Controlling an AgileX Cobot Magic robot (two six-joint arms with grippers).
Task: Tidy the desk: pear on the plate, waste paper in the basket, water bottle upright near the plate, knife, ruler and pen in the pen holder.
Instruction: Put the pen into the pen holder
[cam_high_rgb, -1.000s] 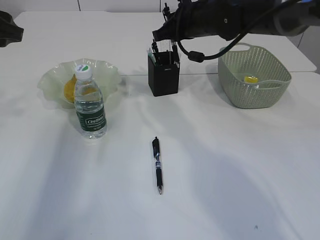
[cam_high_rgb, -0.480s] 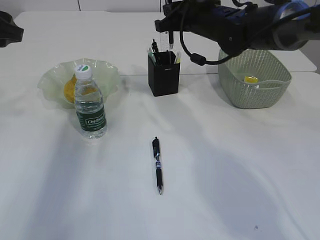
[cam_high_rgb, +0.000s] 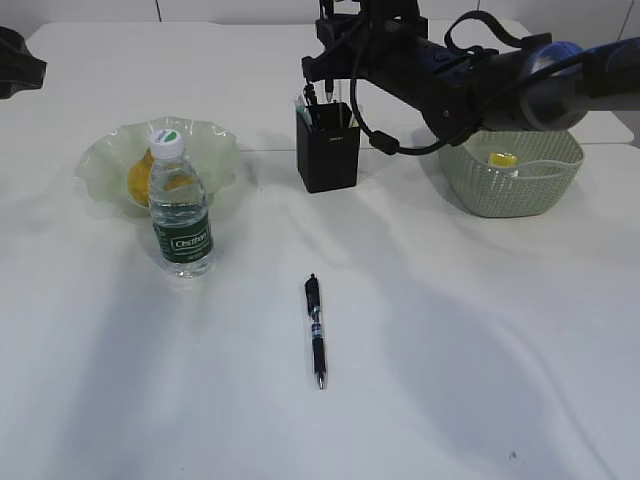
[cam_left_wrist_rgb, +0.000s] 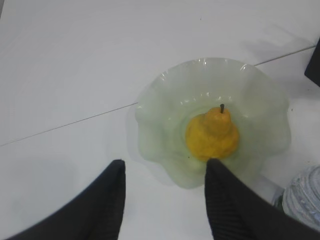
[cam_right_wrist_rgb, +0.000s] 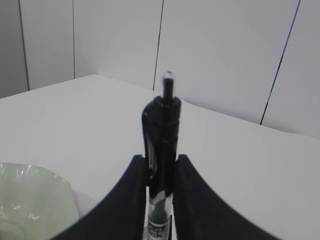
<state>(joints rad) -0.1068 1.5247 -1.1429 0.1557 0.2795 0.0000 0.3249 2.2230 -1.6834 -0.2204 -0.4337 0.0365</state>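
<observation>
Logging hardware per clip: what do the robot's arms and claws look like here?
The right arm is glossy black with rounded housings, a blue-grey section near its far end and a black cable looping beneath it. The right claw and left claw have matte black, curved tapering fingers; the left claw's fingers look finely ribbed. No markings are legible.

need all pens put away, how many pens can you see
2. One pen lies loose on the desk in front of the pen holder. Another is upright in the right tool above the holder. More may be hidden inside it.
</observation>
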